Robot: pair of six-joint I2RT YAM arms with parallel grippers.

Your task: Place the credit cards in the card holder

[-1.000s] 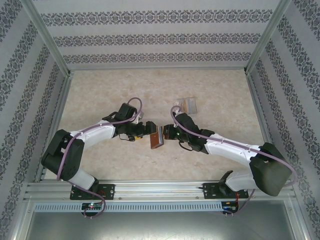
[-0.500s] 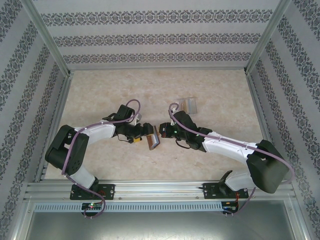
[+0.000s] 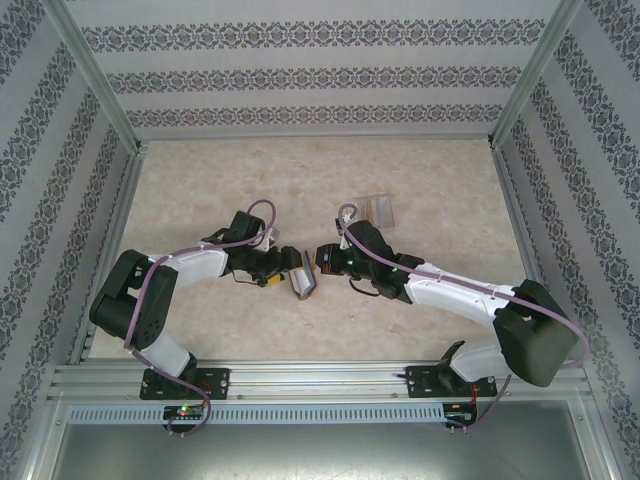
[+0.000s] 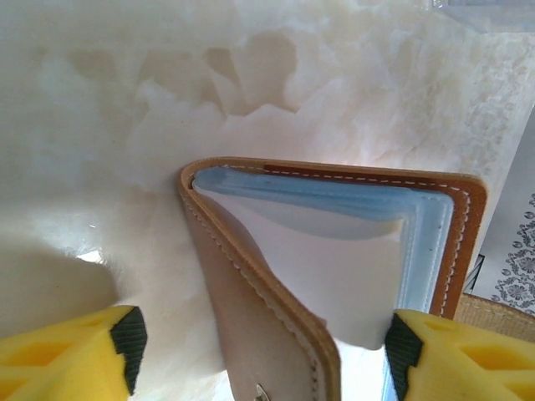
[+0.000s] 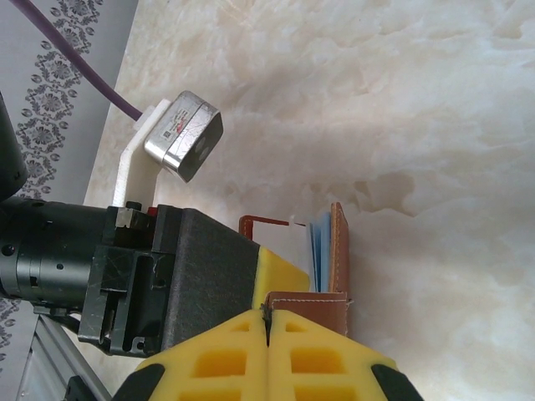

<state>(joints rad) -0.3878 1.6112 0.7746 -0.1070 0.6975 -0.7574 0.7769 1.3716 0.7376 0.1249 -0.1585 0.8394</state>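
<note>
The card holder (image 3: 306, 277) is a reddish-brown leather wallet, held up on edge between the two grippers at the table's middle. My right gripper (image 5: 267, 313) is shut on one leather flap (image 5: 311, 302) of it. My left gripper (image 4: 263, 334) is open and straddles the wallet: the tan flap (image 4: 251, 326) stands between its yellow fingers (image 4: 71, 355), and the right pad sits against a pale inner sheet (image 4: 334, 276). Blue-tinted clear plastic sleeves lie inside the wallet, their edges showing (image 5: 316, 242). In the top view my left gripper (image 3: 291, 270) and right gripper (image 3: 322, 262) face each other.
A clear plastic box (image 3: 378, 210) lies on the table behind the right gripper. Patterned walls and metal frame posts (image 3: 95, 75) enclose the marble-look table (image 3: 200, 190). The left gripper's black body (image 5: 201, 267) and camera (image 5: 182, 135) sit close to my right fingers.
The left gripper has moved down onto the wallet and its jaws have narrowed. The wallet has tipped up from showing its brown face to showing its pale inside. The right gripper stays shut.
</note>
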